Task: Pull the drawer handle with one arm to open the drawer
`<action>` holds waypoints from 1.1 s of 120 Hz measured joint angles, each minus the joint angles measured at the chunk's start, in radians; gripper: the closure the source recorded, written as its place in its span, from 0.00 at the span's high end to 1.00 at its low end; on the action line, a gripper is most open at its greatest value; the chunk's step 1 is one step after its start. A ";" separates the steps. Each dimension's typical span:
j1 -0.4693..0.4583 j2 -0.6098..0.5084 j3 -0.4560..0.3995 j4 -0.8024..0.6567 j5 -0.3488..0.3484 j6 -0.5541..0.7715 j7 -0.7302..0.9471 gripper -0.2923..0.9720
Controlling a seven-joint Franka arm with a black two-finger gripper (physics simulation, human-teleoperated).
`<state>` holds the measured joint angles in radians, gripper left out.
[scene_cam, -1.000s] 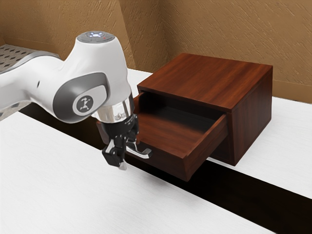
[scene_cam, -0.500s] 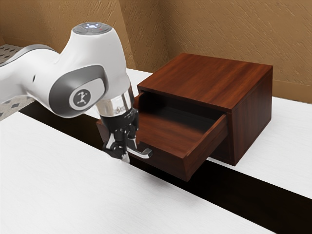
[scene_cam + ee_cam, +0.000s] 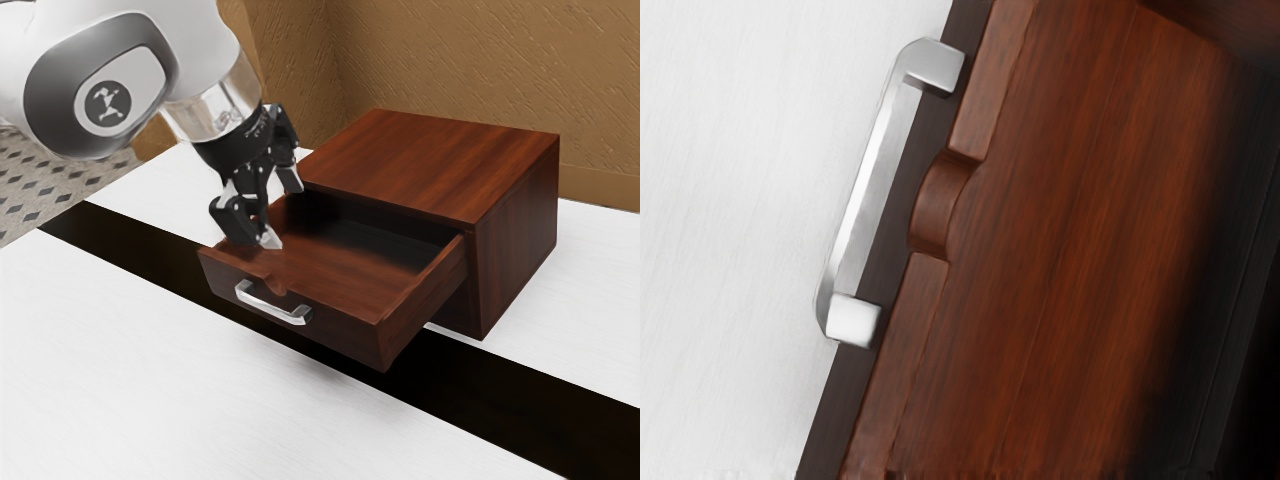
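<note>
A dark wooden cabinet (image 3: 440,170) stands on the table with its drawer (image 3: 350,275) pulled well out toward the exterior view's left. The silver bar handle (image 3: 272,303) on the drawer front is free. My gripper (image 3: 272,214) hangs open above the drawer's front corner nearest the arm, holding nothing and clear of the handle. In the wrist view the handle (image 3: 872,190) lies below my hand, beside the drawer front's top edge (image 3: 940,200) and the drawer's wooden inside (image 3: 1090,260).
The white table (image 3: 150,400) has a wide black stripe (image 3: 500,400) running under the drawer. A brown wall (image 3: 450,60) rises behind the cabinet. Patterned floor (image 3: 40,190) shows past the table's far left edge.
My gripper has let go of the handle and risen from in front of the drawer to above its front corner. The drawer has stayed pulled out.
</note>
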<state>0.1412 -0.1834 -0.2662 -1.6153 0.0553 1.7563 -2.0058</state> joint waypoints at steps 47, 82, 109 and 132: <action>0.008 0.013 0.139 0.075 -0.001 -0.106 0.569 0.74; 0.014 0.093 0.213 0.063 -0.007 -0.145 1.182 0.75; 0.009 0.100 0.214 0.060 -0.009 -0.154 1.497 0.75; 0.007 0.101 0.214 0.055 -0.008 -0.156 1.686 0.75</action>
<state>0.1484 -0.0822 -0.0522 -1.5603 0.0472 1.6007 -0.3193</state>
